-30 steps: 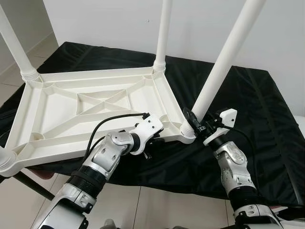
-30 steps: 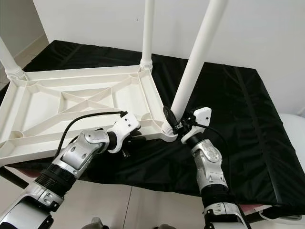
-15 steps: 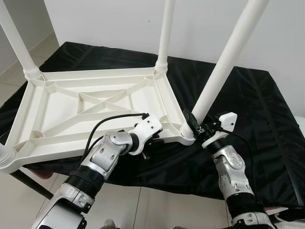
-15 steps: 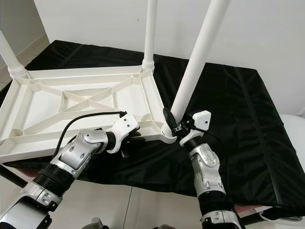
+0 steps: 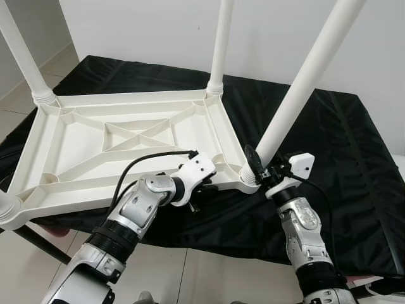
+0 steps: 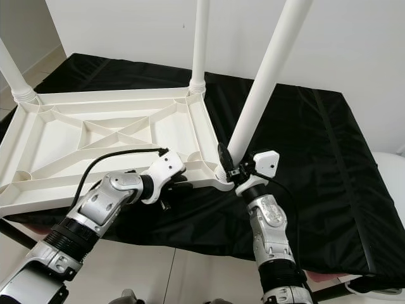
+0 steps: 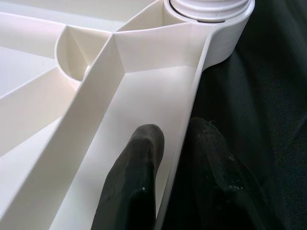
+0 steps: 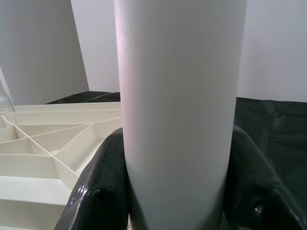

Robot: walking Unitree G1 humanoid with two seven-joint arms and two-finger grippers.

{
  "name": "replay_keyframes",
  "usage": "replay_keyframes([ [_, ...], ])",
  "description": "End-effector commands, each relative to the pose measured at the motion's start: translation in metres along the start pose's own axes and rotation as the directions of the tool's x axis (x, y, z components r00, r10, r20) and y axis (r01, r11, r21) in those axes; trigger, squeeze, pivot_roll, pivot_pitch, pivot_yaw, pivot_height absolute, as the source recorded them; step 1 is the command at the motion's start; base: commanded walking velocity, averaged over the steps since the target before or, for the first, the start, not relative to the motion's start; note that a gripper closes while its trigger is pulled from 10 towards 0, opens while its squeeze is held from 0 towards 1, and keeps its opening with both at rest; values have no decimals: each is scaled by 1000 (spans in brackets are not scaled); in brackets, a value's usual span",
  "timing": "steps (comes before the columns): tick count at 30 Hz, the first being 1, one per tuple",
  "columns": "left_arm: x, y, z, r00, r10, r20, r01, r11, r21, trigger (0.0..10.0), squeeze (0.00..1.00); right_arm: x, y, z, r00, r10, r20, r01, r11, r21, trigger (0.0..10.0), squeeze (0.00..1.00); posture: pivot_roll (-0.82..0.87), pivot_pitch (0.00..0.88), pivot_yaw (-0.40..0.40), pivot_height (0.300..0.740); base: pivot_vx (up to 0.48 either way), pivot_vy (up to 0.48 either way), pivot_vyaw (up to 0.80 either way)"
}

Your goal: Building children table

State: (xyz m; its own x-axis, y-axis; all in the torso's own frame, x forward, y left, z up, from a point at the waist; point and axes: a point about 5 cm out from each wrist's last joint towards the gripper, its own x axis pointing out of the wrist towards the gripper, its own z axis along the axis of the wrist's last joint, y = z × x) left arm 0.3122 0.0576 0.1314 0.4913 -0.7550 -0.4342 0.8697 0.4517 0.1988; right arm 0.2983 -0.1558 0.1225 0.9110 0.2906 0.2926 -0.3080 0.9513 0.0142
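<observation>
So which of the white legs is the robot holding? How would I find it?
Find the white table lying upside down on the black cloth. Go to its corner nearest the robot's right arm. The leg there leans and looks thickest, and only it has the right gripper around its base; the left gripper pinches the table's rim.

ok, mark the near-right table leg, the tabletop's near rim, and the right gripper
near-right table leg [image 5: 297,95], left eye view, middle of the white shaft.
tabletop's near rim [image 7: 184,124], left wrist view, thin edge wall between the left gripper's fingers.
right gripper [image 8: 180,191], right wrist view, midway between fingertips, on the clamped leg.
</observation>
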Motion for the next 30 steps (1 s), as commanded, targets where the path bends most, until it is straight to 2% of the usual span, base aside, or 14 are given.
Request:
replay_keyframes([
  [1,-9,9,41,990,23,143,-36,995,89,10000,0,-26,-6,-36,976,-67,-205,72,997,16,10000,0,-70,24,-16,740,0,0,0],
  [16,-10,10,43,988,31,150,-44,996,83,10000,0,-25,4,-32,973,-141,-181,141,990,-11,10000,0,-66,25,-13,740,0,0,0],
  [30,-12,11,44,988,34,151,-49,995,91,10000,0,-26,1,-31,950,-258,-176,250,966,-68,10000,0,-62,16,-12,740,0,0,0],
])
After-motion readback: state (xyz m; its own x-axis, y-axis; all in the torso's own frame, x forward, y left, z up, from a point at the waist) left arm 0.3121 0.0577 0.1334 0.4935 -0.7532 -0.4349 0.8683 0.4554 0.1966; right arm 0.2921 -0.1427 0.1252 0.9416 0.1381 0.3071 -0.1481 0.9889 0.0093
